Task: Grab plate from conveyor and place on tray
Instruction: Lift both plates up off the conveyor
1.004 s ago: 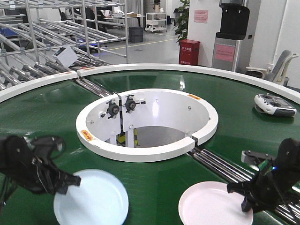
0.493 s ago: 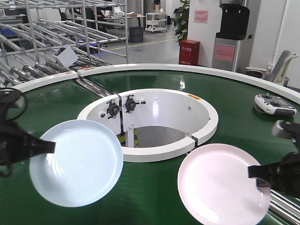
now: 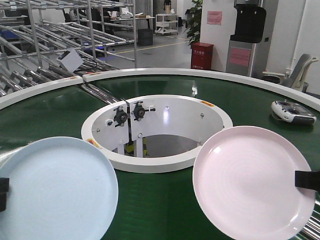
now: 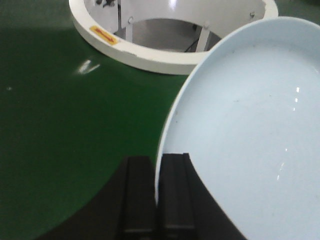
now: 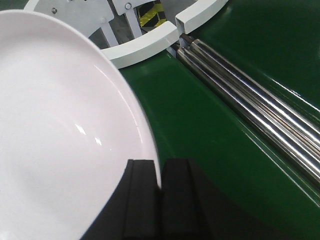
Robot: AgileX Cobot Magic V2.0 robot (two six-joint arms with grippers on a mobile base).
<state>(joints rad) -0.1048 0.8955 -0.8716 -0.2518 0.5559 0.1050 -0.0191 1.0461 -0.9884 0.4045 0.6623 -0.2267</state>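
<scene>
Two plates are held up above the dark green conveyor [image 3: 155,200]. The pale blue plate [image 3: 55,190] fills the lower left, with my left gripper [image 3: 2,194] only a black sliver at its left edge. In the left wrist view, the left gripper [image 4: 157,161] is shut on the rim of this blue plate [image 4: 250,130]. The pink plate [image 3: 252,182] hangs at the lower right, pinched at its right rim by my right gripper [image 3: 307,179]. The right gripper [image 5: 161,162] shows shut on the pink plate's [image 5: 60,125] edge. The tray is out of view.
The white-walled central opening [image 3: 157,125] sits in the middle of the belt. Steel roller strips [image 5: 250,100] cross the belt beside the pink plate. A grey remote controller [image 3: 292,111] lies on the belt at the right. Metal racks [image 3: 60,35] stand beyond the rim.
Both plates have come up off the belt and risen towards the camera, now looking much larger. Both arms have drawn outward, almost out of the front view.
</scene>
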